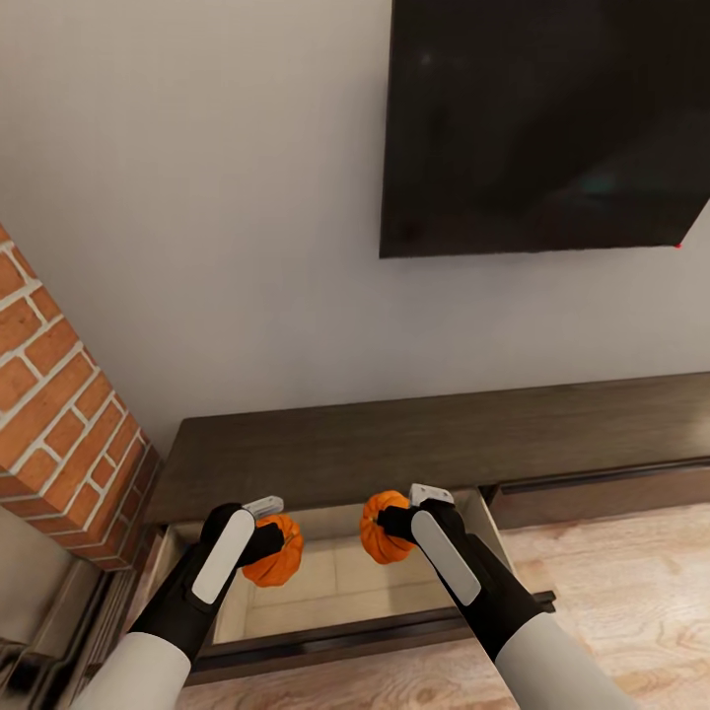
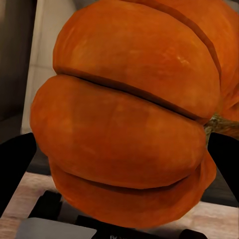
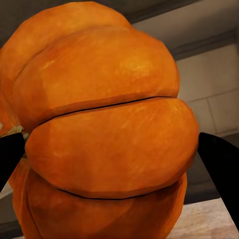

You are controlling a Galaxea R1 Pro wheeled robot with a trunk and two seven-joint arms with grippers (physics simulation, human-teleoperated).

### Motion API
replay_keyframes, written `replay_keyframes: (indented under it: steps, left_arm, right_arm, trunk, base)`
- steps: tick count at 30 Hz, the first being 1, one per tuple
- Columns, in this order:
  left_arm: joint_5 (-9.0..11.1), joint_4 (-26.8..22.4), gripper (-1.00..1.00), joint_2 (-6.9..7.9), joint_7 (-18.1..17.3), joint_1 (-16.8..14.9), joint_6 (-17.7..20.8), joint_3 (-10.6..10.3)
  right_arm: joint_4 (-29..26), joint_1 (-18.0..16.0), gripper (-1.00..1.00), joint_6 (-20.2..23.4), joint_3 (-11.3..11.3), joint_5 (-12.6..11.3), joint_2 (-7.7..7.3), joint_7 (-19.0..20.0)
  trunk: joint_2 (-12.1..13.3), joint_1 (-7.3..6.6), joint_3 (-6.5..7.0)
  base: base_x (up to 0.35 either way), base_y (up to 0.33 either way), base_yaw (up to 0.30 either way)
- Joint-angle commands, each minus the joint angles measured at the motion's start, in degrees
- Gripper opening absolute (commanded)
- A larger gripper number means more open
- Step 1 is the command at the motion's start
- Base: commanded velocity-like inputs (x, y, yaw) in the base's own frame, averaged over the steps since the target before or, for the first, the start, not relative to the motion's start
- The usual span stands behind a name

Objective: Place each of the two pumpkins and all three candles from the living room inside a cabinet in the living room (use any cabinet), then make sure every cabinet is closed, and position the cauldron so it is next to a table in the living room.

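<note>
Over open beige drawer (image 1: 335, 592), both hands grip ribbed orange pumpkins (image 1: 276, 552).

Head cam sits up high looking steeply down at the open drawer (image 1: 335, 577) of the dark cabinet (image 1: 414, 444), with the wall TV (image 1: 542, 118) above it. Each wrist cam is jammed right up against its own pumpkin (image 2: 124, 119) (image 3: 104, 129), and both catch bits of that drawer's pale inside behind, same as the head cam.

black tv (image 1: 542, 123), brick column (image 1: 59, 434), wood floor (image 1: 611, 592).
</note>
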Motion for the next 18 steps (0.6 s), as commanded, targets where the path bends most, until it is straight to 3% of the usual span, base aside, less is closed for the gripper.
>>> replay_keyframes:
  steps: [1,8,13,18]
  left_arm:
    - [0.53,-0.07,-1.0,0.0,0.63,-0.04,0.02,-0.07]
    - [0.52,-0.14,-1.0,-0.03,0.59,-0.04,-1.43,-0.23]
    - [0.52,-0.03,-1.0,0.04,0.58,-0.04,-4.08,-2.78]
    - [0.52,0.02,-1.0,0.05,0.58,-0.04,-4.42,-3.58]
  right_arm:
    - [-0.06,-0.06,-1.0,-0.01,0.1,-0.52,-0.01,-0.67]
    - [0.18,-0.06,-1.0,0.0,0.16,-0.55,-0.01,-0.79]
    - [0.04,-0.06,-1.0,0.0,0.21,-0.42,-0.05,-0.73]
    - [-0.02,-0.06,-1.0,-0.05,0.86,-0.38,-0.04,-0.81]
  trunk:
    - [-0.44,0.22,-0.23]
    - [-3.25,1.76,-1.49]
    - [-5.26,2.86,-2.39]
    - [-7.26,3.96,-3.28]
  base:
    - [0.0,0.0,0.0]
    - [0.0,0.0,0.0]
    - [0.0,0.0,0.0]
    - [0.0,0.0,0.0]
